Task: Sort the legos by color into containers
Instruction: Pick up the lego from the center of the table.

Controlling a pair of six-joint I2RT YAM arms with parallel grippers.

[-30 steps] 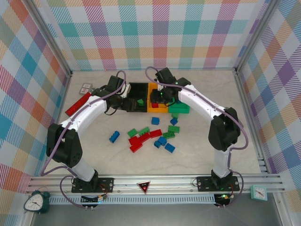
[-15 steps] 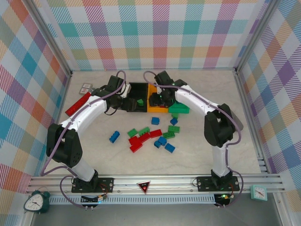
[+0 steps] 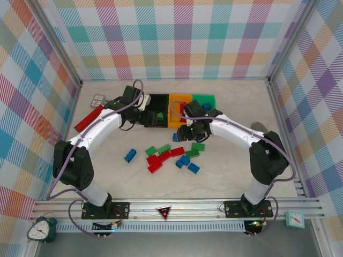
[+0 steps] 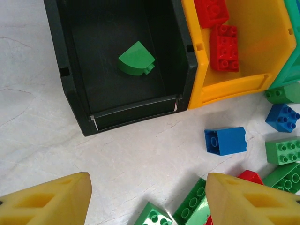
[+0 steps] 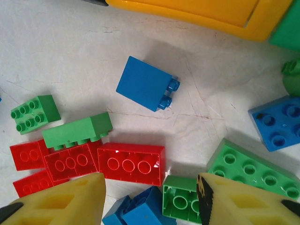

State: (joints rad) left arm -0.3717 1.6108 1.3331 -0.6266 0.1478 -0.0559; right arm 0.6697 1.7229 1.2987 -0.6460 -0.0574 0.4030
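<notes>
Left claw [image 4: 147, 180] hovers over bare bench [image 4: 42, 140], fingers apart, nothing between them, just in front of the black bin [image 4: 136, 115]. That bin holds one green rounded piece [image 4: 136, 58]. With a green bin [image 3: 203, 98] also in the row, the likely slip is colours ending up split or mixed between bins. A drop straight down here could clip the black bin's front wall and shove the row. Next along, the orange bin [image 4: 229, 86] has red bricks [image 4: 224, 47] inside and looks fine. A blue brick on its side [image 5: 146, 83] lies loose in front of the bins, studs sideways, and its smooth faces may slip or spin out of a pinch. Right claw [image 5: 151, 180] is also spread and empty, over the crowded loose pile. The long red brick [image 5: 131, 161] touches other reds and sits just beside a small green square [image 5: 180, 199], so closing here may grab two colours at once or wedge a fingertip on a neighbour and scatter the pile. Both arms work close together near the bins, so a reach across could bump the other arm.
</notes>
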